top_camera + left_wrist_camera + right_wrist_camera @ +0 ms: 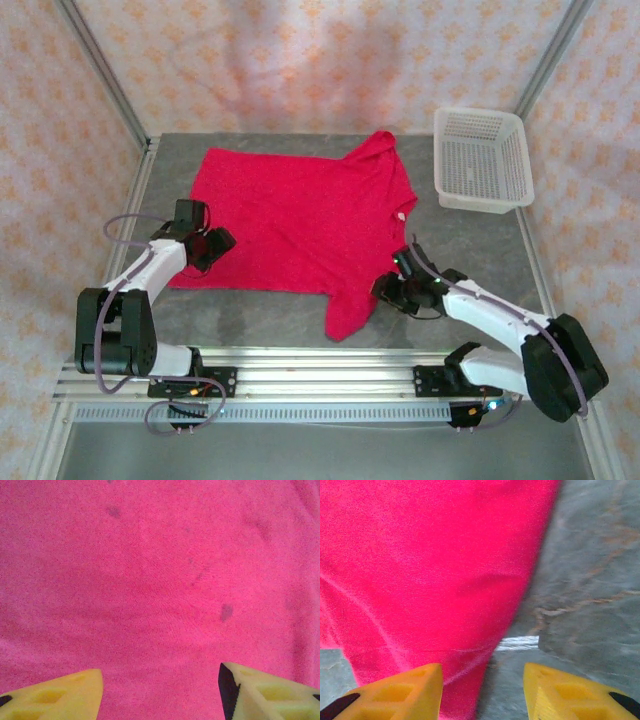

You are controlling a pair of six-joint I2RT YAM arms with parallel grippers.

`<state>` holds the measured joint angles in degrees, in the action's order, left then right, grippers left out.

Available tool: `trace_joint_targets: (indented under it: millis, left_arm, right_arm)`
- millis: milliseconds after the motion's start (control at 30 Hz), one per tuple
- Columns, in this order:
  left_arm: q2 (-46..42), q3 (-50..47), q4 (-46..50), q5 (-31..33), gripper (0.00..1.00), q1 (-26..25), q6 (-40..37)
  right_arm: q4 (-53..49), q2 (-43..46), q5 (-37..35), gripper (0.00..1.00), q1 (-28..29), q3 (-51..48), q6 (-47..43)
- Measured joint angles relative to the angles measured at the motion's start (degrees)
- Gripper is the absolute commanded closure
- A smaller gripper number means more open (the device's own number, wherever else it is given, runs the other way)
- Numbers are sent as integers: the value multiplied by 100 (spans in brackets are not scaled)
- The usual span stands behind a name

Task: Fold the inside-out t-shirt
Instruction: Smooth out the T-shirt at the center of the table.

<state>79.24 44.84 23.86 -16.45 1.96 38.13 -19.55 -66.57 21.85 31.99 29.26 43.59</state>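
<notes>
Grip is not yet taken: left fingers point(60, 695) and right fingers point(400, 690) are held open over the red t-shirt point(290, 220); the sleeve point(445, 580) should be pinched through both layers

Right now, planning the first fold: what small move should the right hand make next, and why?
Probably lower the right hand slightly and close on the t-shirt at its sleeve edge: open fingers straddle that edge above the table, gripping nothing.

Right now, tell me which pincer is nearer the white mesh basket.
Right. The right pincer is at the red t-shirt's near sleeve, in front of the basket; the left pincer is at the shirt's left edge.
</notes>
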Motion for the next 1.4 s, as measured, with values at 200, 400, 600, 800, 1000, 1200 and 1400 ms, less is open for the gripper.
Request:
trace_joint_targets:
  millis: [200,400,600,800,1000,1200,1400]
  left_arm:
    - [-2,0,48,44,36,0,0]
    - [-2,-2,55,44,36,0,0]
    - [101,-2,46,42,36,-46,2]
    - [297,-2,13,39,36,-160,63]
    - [551,9,-76,39,36,-247,103]
    - [774,120,-101,42,37,-304,105]
    - [809,240,-133,42,38,-385,105]
  right_arm:
    - [498,-848,-52,100,142,81,212]
    - [-299,-892,-306,100,173,1156,63]
    - [-835,-1755,-450,100,173,2863,-396]
    - [-1062,-3768,-234,66,195,4439,-754]
    - [-1147,-3652,-127,42,374,4529,-1062]
    - [-1158,-1648,-494,60,127,2885,-1226]
    - [-846,-1384,-472,58,-555,1486,-1215]
